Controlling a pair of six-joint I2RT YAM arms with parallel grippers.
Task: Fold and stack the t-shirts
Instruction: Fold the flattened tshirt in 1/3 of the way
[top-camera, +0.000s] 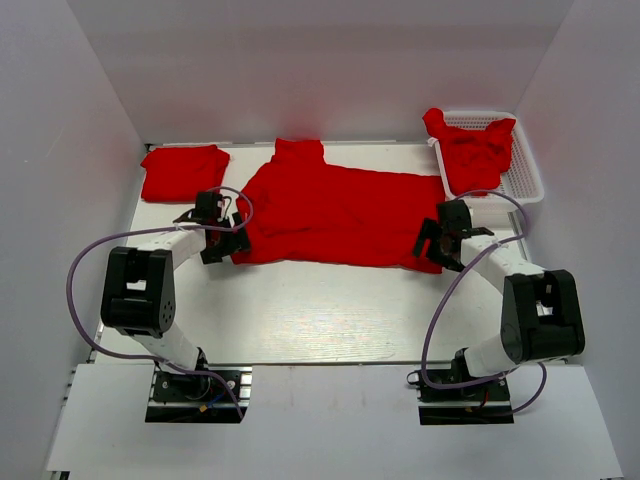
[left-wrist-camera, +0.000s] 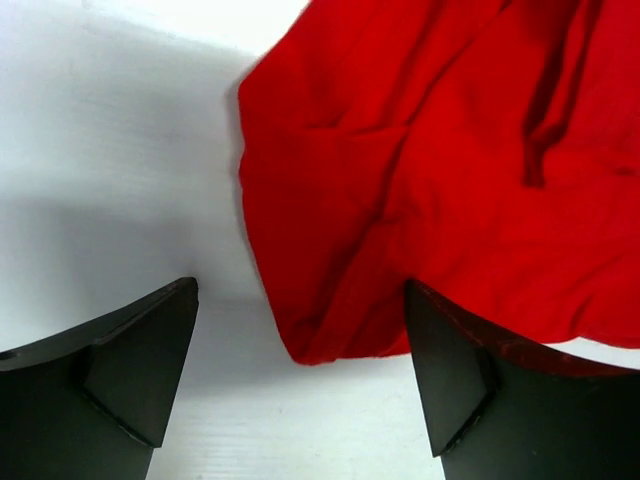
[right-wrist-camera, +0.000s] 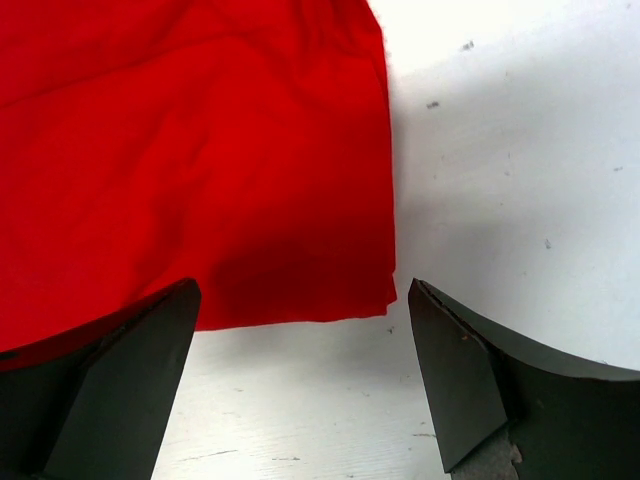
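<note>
Both jaws open, empty, flanking the spread t-shirt (top-camera: 340, 215) — folded t-shirt (top-camera: 183, 172) far left, basket (top-camera: 528, 172) far right.

Bright even light; soft shadows, perhaps overexposed

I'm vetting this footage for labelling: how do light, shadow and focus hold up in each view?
Top view: bright, even light, soft shadows; the spread t-shirt is so saturated that its folds barely show. Left wrist view: the table washes out at the top, and the dark left fingers look soft-edged. Right wrist view: hem sharp, shadow darkening it by the right fingers.
</note>
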